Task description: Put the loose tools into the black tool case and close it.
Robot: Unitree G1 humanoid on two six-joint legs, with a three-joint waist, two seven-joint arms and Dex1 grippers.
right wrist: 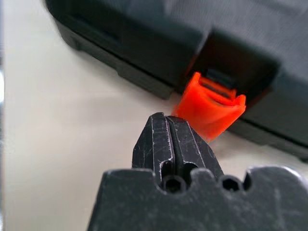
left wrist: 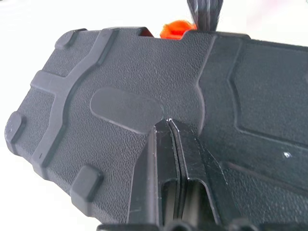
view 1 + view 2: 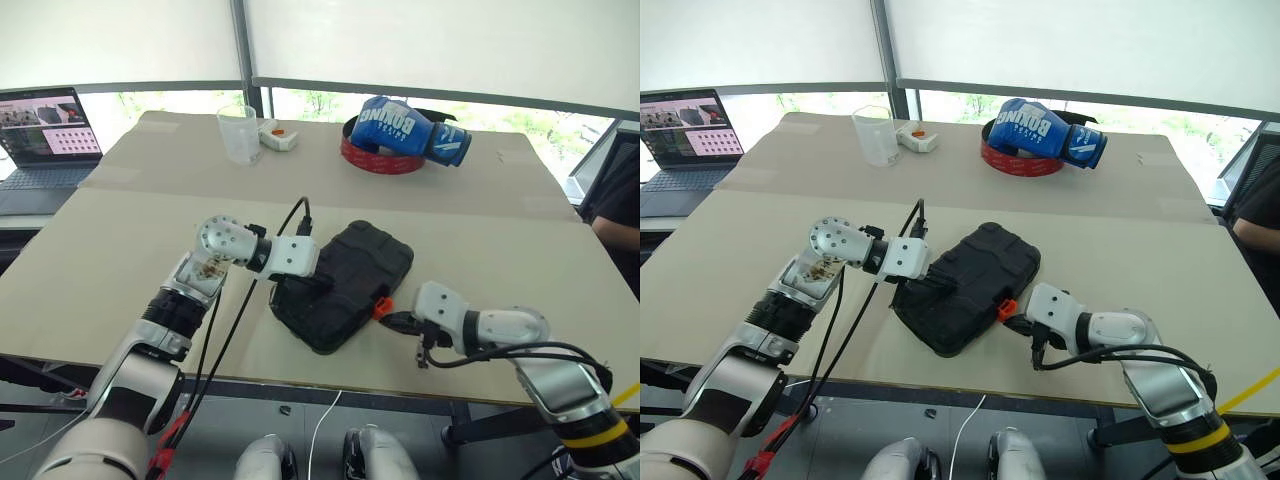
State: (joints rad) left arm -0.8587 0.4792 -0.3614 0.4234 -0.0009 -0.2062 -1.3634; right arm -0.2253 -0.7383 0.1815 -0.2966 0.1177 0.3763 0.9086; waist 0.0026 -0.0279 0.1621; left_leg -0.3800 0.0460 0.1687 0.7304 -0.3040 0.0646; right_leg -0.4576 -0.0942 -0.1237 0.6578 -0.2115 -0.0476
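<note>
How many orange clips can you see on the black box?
1. The orange latch sticks out from the black tool case's front edge, just past the shut right gripper. Another could be hidden by the arms.

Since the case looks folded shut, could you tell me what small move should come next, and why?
Probably nudge the shut right gripper forward to press the orange latch flat: it sticks out unfastened from the black tool case, just beyond the fingertips, while the shut left gripper rests on the lid.
</note>
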